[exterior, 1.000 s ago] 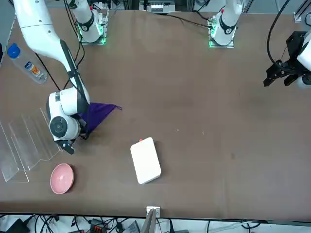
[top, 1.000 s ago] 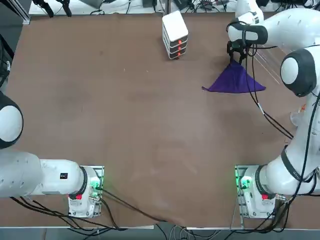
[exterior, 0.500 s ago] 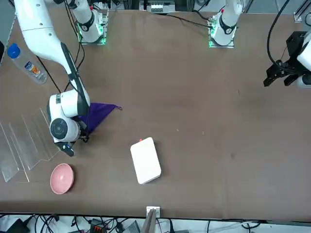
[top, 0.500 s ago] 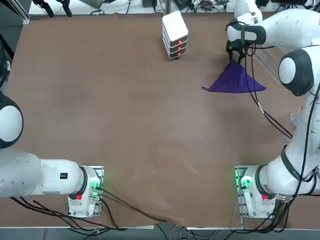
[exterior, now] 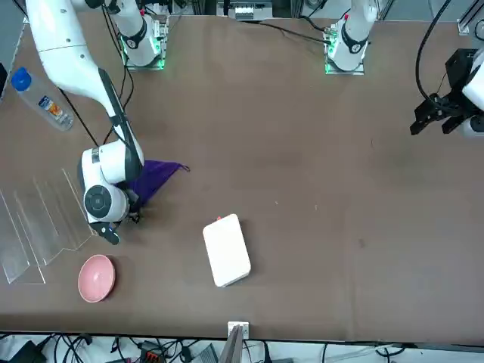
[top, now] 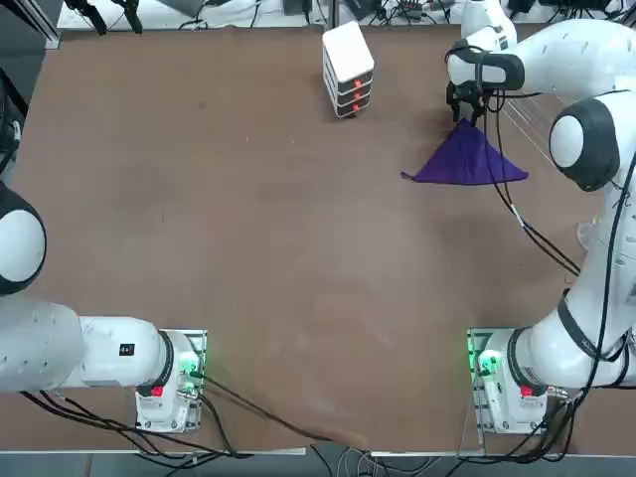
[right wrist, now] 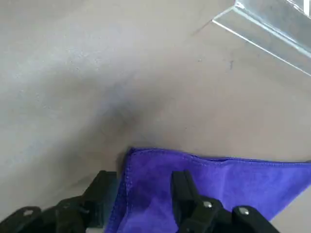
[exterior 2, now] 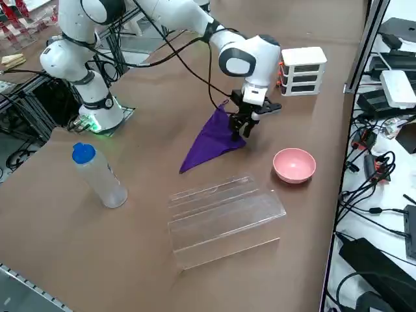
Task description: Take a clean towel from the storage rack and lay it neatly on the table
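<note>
We see the purple towel (exterior 2: 211,140) on the brown surface (top: 248,248), shaped like a triangle with a thin tip. It is between the clear rack (exterior 2: 224,221) and the white arm (exterior 2: 179,16), not laid out square. Our right hand (right wrist: 144,178) is open, its two fingers apart over one end of the towel. It seems about to grip the towel, but we cannot tell if they touch. The pink bowl (exterior 2: 294,165) sits near the rack. The white box (top: 348,70) stands well apart from the towel, and a blue-topped bottle (exterior 2: 101,177) stands on the surface too.
</note>
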Controlling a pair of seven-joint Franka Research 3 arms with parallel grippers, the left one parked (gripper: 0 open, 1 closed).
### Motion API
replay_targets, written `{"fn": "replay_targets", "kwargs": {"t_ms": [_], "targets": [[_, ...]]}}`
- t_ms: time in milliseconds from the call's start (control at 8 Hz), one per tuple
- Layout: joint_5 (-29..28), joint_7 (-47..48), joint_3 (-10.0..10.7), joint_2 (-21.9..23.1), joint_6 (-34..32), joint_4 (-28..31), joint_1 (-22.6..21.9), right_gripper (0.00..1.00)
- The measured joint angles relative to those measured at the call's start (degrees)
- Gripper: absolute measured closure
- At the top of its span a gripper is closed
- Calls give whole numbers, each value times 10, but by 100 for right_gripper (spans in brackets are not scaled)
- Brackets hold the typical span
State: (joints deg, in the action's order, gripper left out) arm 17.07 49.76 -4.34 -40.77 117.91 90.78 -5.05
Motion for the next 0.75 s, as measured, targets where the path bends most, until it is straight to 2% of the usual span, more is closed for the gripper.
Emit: {"fn": "replay_targets", "kwargs": {"t_ms": [750], "targets": [[2, -12, 0, -3, -21, 4, -10, 36]]}}
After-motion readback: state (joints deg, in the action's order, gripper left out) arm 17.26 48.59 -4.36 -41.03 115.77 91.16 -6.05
